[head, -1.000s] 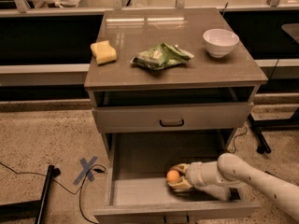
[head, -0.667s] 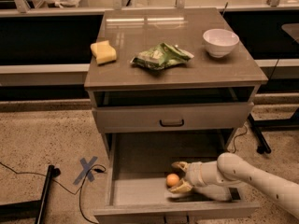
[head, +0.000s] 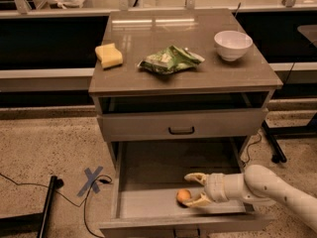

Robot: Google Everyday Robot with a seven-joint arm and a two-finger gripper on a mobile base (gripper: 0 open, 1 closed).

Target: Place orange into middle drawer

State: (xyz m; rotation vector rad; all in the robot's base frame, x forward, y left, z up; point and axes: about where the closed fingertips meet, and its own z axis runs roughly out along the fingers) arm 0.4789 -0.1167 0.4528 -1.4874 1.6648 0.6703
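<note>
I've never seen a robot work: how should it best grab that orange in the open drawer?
Across its widest middle, jaws on opposite sides. The orange is round and smooth, so an off-centre pinch may slip. Come from the right: the gripper sits open just right of it, and the drawer front is close.

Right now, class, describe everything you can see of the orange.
The orange is small, round, smooth-skinned and whole. It rests on the pale floor of the open middle drawer, near the front wall, right of centre. The gripper reaches in from the picture's right, fingers spread open; the lower finger lies against or just beside it.
</note>
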